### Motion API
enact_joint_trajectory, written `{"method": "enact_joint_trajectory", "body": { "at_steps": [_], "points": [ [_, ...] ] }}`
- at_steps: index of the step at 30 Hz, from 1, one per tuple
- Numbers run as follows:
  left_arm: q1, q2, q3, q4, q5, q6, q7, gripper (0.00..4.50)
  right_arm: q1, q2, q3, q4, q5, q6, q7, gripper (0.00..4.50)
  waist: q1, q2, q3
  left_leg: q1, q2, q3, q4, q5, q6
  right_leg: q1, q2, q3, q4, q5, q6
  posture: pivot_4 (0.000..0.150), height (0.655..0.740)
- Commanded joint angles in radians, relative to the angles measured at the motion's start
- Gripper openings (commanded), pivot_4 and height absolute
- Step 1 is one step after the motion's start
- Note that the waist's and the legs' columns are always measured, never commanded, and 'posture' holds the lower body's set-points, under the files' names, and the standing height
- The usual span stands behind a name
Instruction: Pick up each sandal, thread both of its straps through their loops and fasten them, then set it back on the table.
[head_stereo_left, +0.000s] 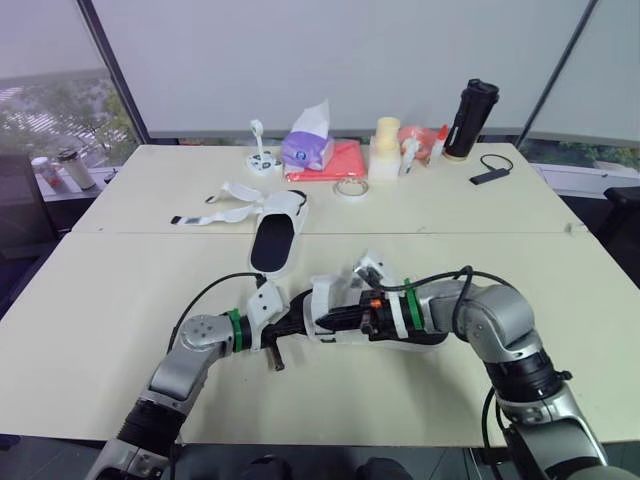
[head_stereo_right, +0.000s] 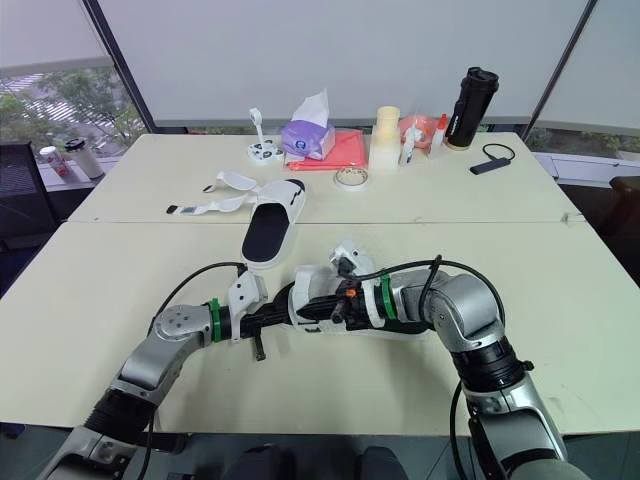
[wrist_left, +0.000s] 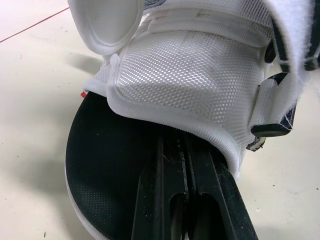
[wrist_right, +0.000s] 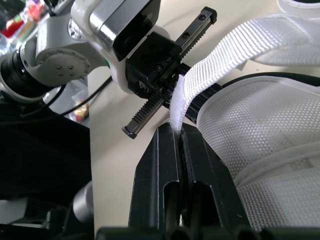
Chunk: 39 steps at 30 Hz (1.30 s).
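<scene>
The near sandal (head_stereo_left: 327, 298), a white mesh upper on a black insole, lies between my two grippers at the front of the table. My left gripper (head_stereo_left: 300, 322) is shut on it. Its fingers (wrist_left: 175, 170) lie on the insole (wrist_left: 110, 165) with their tips hidden under the mesh upper (wrist_left: 190, 75). My right gripper (wrist_right: 178, 131) is shut on a white webbing strap (wrist_right: 220, 60) of this sandal, right beside the left gripper's toothed rail. The second sandal (head_stereo_left: 277, 236) lies farther back on its sole, its straps (head_stereo_left: 222, 204) spread open to the left.
Along the back of the table (head_stereo_left: 120, 290) stand a purple tissue box (head_stereo_left: 308, 148), a red folder (head_stereo_left: 338, 162), a tape roll (head_stereo_left: 351, 188), a cream cup (head_stereo_left: 385, 150), a black bottle (head_stereo_left: 470, 118) and a small black device (head_stereo_left: 490, 176).
</scene>
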Motion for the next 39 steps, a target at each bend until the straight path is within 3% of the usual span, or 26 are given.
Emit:
{"method": "enact_joint_trajectory", "body": {
  "at_steps": [1,2,5,11,16,22,30,39],
  "points": [
    [0.038,0.004,-0.045,0.073,0.052,0.036,0.016,0.0,0.002,-0.006,0.005,-0.028,0.015,-0.017,-0.014,0.04,0.0,0.0,0.0,0.0,0.0,0.0,0.0,0.0,0.0,0.0,0.0,0.0,0.0,0.0,0.0,0.15,0.74],
    [0.038,0.004,-0.045,0.073,0.052,0.036,0.016,0.0,0.0,-0.003,0.002,-0.024,0.015,-0.019,-0.021,0.04,0.0,0.0,0.0,0.0,0.0,0.0,0.0,0.0,0.0,0.0,0.0,0.0,0.0,0.0,0.0,0.15,0.74],
    [0.037,0.003,-0.046,0.074,0.053,0.034,0.016,0.0,-0.013,0.017,-0.023,-0.013,0.02,-0.023,-0.053,0.88,0.0,0.0,0.0,0.0,0.0,0.0,0.0,0.0,0.0,0.0,0.0,0.0,0.0,0.0,0.0,0.15,0.74],
    [0.033,0.004,-0.045,0.079,0.054,0.035,0.013,0.0,0.016,0.002,-0.173,-0.102,0.096,-0.024,-0.101,3.79,0.003,0.0,0.0,-0.001,0.0,0.0,0.0,0.0,0.0,0.0,0.0,0.0,0.0,0.0,0.0,0.15,0.74],
    [0.023,0.013,-0.047,0.086,0.051,0.037,-0.009,0.0,0.138,-0.056,-0.284,-0.284,0.202,0.012,-0.122,3.79,0.003,0.0,0.0,-0.002,0.0,0.0,0.0,0.0,0.0,0.0,0.0,0.0,-0.002,0.0,0.0,0.15,0.74],
    [-0.029,0.03,-0.055,0.132,0.054,0.026,-0.062,0.0,0.395,-0.159,-0.232,-0.451,0.181,-0.092,-0.112,3.79,0.0,-0.001,0.001,-0.003,0.001,0.0,-0.001,0.0,0.0,0.0,0.0,-0.001,-0.002,0.0,0.0,0.15,0.74],
    [-0.058,0.032,-0.067,0.162,0.059,0.015,-0.092,0.0,0.508,-0.116,-0.097,-0.398,0.065,-0.268,-0.179,3.79,0.003,-0.003,0.002,-0.002,0.001,0.0,0.0,0.001,0.002,0.001,0.0,-0.001,-0.002,0.0,0.0,0.15,0.74],
    [-0.069,0.035,-0.068,0.17,0.061,0.015,-0.105,0.0,0.501,-0.071,-0.047,-0.29,-0.022,-0.384,-0.223,3.79,0.003,-0.003,0.002,-0.002,0.001,0.0,0.001,0.001,0.002,0.0,0.0,-0.001,-0.002,0.0,0.0,0.15,0.74]
  ]
}}
